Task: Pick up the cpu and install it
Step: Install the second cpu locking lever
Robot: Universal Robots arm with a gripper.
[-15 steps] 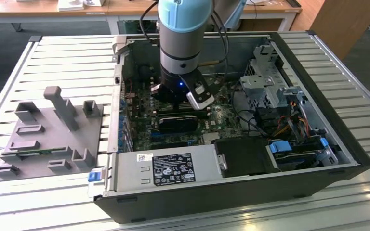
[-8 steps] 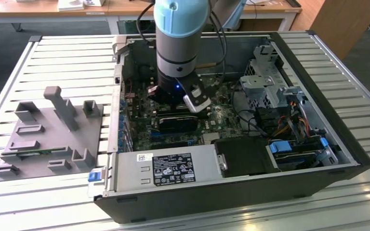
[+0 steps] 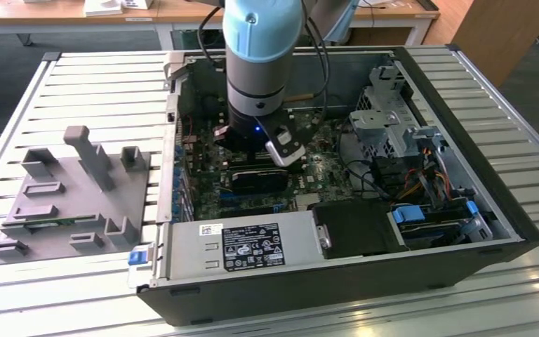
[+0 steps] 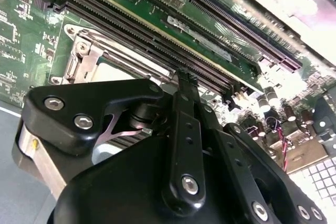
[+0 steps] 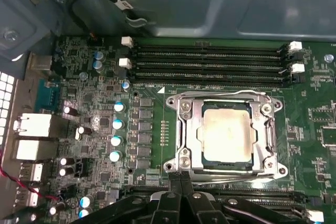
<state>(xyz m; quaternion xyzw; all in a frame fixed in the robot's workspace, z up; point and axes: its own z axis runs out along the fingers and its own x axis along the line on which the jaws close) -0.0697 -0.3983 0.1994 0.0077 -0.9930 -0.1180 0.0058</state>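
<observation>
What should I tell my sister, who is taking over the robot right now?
End effector: fingers pressed together, holding nothing, just beside the socket in the first wrist view.
The cpu sits inside the socket's metal frame on the motherboard, inside the open computer case.
Done: cpu is placed in the socket.
Left: I cannot tell whether the socket frame is latched; check that.

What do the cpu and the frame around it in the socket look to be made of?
The cpu: metal top, dull silver-grey with a soft sheen, by its even pale glare. The socket frame: bright, polished metal, likely steel, given the sharp highlights and screw heads. The pincer beside it looks matte black, material unclear.
</observation>
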